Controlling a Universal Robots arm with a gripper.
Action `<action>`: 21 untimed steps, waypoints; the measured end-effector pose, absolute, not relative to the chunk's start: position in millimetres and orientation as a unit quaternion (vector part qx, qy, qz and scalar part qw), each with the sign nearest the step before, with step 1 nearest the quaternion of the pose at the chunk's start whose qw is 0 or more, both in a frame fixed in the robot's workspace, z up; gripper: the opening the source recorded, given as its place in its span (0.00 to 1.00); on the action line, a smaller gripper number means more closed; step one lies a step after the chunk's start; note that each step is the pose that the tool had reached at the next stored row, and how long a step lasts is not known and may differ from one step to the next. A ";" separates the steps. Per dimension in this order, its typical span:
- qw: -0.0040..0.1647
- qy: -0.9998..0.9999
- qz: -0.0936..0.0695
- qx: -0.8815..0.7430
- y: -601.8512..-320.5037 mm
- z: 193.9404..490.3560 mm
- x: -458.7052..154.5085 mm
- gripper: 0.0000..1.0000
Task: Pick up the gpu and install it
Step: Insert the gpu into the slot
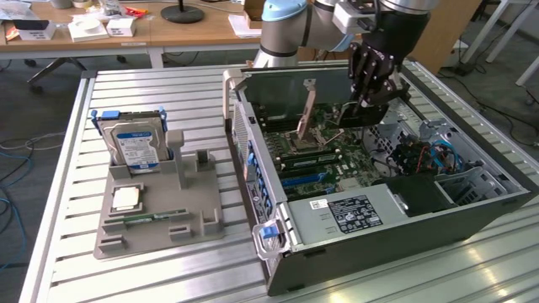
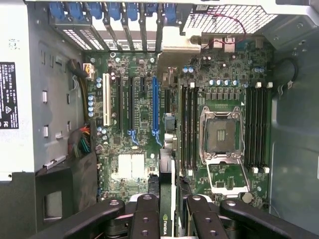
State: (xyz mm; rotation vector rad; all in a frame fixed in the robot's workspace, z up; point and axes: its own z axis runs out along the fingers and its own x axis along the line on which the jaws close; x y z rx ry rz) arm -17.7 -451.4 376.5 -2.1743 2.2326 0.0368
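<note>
Slatted metal table (image 1: 168, 278) underneath everything. On it, toward the exterior view's right, open computer case (image 1: 396, 233), side panel off, motherboard (image 2: 114, 149) exposed. Toward the exterior view's left, grey parts stand (image 1: 160, 221), blue-labelled hard drive (image 1: 135, 146) upright at its far end. Above the case, gripper (image 1: 370, 104) pointing down, fingers (image 2: 147, 209) narrowed onto the gpu (image 2: 166, 219) (green logo on the card's edge, wrist view). Card held edge-down over the board, clear of it, near the long blue slot (image 2: 155, 104); not seated.
</note>
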 end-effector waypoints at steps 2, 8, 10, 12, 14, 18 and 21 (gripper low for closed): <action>0.013 0.716 0.012 -0.698 -451.4 376.3 -18.2 0.26; 0.013 0.709 0.012 -0.705 -451.7 374.2 -18.4 0.26; 0.013 0.707 0.012 -0.707 -452.1 373.0 -18.5 0.26; 0.013 0.706 0.012 -0.708 -452.4 371.5 -18.4 0.26; 0.013 0.705 0.012 -0.709 -452.6 369.6 -18.4 0.26; 0.013 0.704 0.012 -0.710 -452.8 363.7 -18.5 0.26; 0.013 0.703 0.012 -0.711 -452.9 359.0 -18.5 0.26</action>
